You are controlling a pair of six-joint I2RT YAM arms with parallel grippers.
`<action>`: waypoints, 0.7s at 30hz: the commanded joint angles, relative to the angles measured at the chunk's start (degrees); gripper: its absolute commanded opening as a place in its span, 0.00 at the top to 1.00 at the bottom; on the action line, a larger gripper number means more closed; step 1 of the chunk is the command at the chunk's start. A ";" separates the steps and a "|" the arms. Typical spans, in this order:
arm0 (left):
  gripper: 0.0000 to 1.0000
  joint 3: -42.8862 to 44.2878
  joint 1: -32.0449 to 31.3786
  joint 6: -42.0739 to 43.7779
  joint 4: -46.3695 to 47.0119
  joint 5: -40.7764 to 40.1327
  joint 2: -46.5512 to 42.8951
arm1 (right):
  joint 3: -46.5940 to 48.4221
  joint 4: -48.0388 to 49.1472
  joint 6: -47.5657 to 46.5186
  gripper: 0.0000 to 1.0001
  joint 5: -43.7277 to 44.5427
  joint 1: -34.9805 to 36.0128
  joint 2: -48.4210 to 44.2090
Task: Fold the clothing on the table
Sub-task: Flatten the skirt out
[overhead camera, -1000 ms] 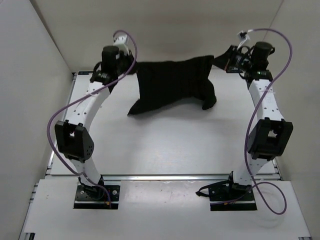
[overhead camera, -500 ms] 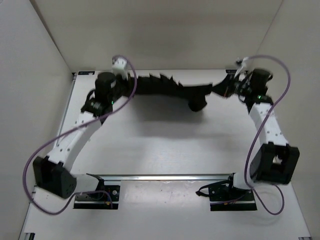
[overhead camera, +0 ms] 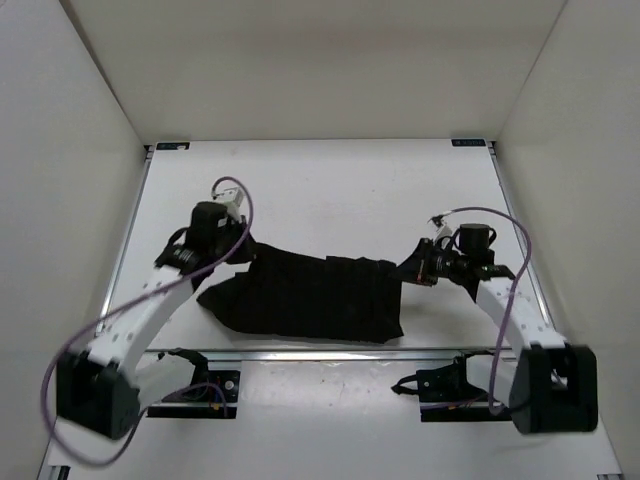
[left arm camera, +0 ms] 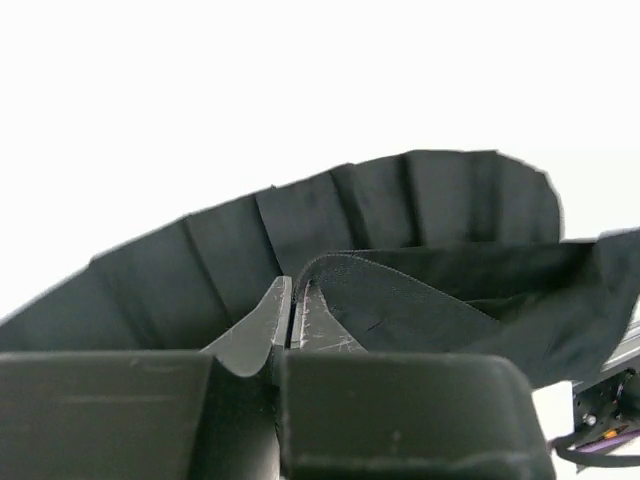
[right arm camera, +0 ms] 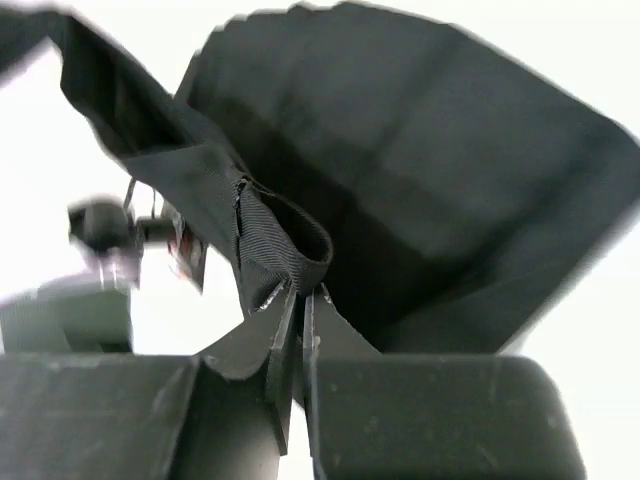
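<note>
The left gripper (left arm camera: 290,315) and right gripper (right arm camera: 297,300) each pinch one end of the clothing (overhead camera: 310,300) tight — likely to spread it flat on the table (overhead camera: 320,190)

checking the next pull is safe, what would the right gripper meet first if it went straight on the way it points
The clothing: the right gripper points left, shut on its edge, so it would push into the black fabric first. The left gripper seems further along that line; depth is unclear.
</note>
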 commanded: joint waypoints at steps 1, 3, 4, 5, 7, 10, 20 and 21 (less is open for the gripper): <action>1.00 5.73 1.50 -2.10 5.34 2.94 17.43 | 6.56 12.69 3.31 1.00 -0.98 -6.80 11.04; 1.00 14.51 2.39 -1.04 8.24 4.00 26.66 | 17.26 9.38 -1.17 1.00 0.06 -8.55 20.12; 1.00 17.86 3.34 -0.43 8.43 3.92 32.73 | 25.42 8.40 -4.16 1.00 -0.02 -9.00 27.20; 1.00 24.33 3.70 -0.16 8.86 4.44 38.88 | 34.99 5.17 -7.15 1.00 0.33 -9.35 34.58; 1.00 41.44 4.75 1.15 7.64 4.44 48.11 | 51.84 -3.27 -9.36 1.00 0.07 -9.88 45.56; 1.00 74.00 6.07 3.61 -2.25 3.05 64.80 | 87.14 -13.12 -10.78 1.00 1.90 -10.67 63.71; 1.00 77.36 5.13 16.94 4.56 -1.60 58.39 | 112.62 -19.73 -14.81 1.00 7.62 -14.19 64.73; 1.00 74.52 2.50 20.11 4.65 -2.84 53.93 | 107.04 -20.09 -17.08 1.00 11.02 -12.97 60.45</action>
